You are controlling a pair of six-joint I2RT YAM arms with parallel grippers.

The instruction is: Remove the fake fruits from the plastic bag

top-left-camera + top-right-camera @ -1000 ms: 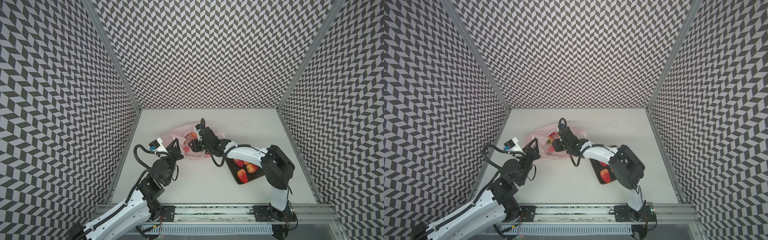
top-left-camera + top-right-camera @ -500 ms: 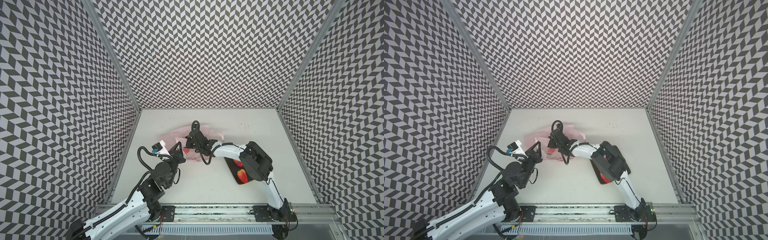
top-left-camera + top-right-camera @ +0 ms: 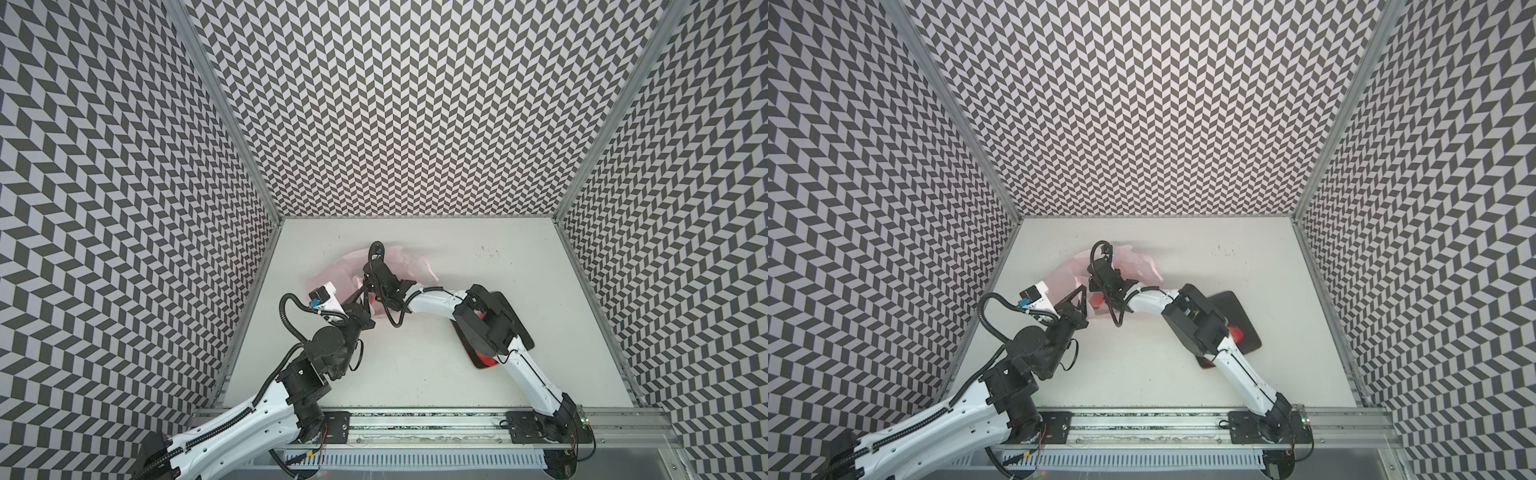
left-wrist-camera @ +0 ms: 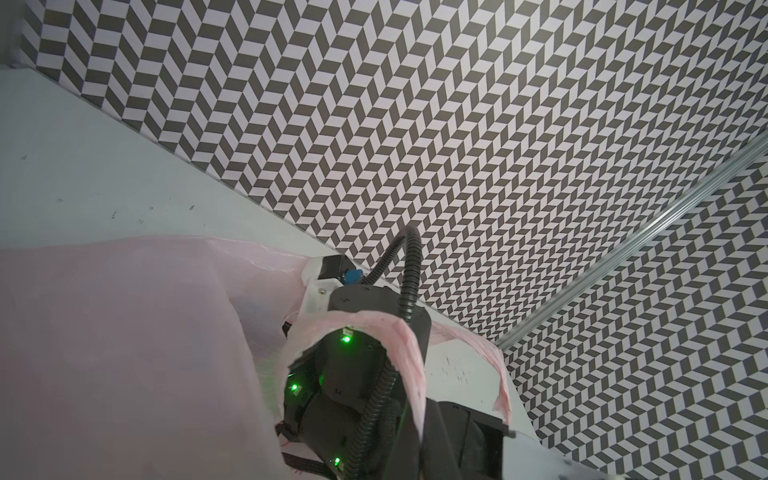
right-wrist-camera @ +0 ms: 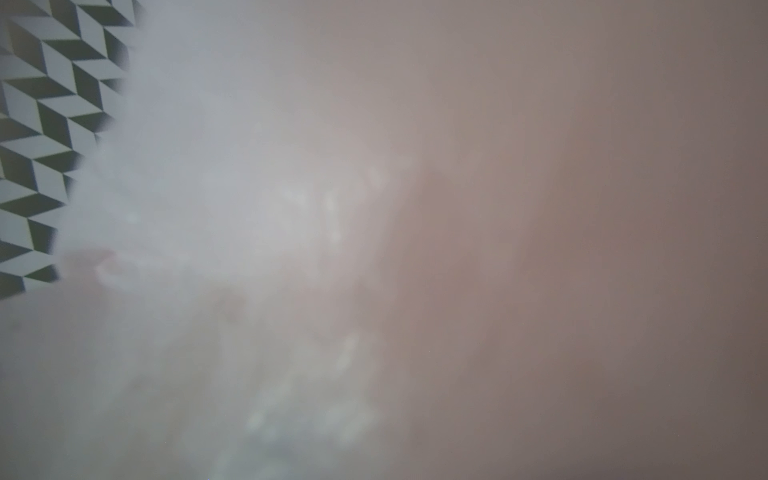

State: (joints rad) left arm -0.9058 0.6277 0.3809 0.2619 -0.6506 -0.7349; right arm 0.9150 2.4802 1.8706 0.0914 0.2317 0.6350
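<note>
Left end effector [image 3: 1080, 296] clamped, apparently on bag [image 3: 1142, 266] rim. Right end effector [image 3: 1094, 287] in bag mouth, spread unreadable. Red fruit [image 3: 1099, 299] just off its tips, toward surface's [image 3: 1142, 374] front edge; right arm nearer.

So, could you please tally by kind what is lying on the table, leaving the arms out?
Plastic bag: 1
Dark board: 1
Fake fruits showing on the board: 2; the right arm covers much of it
Total: 4, with the bag's contents unclear
</note>
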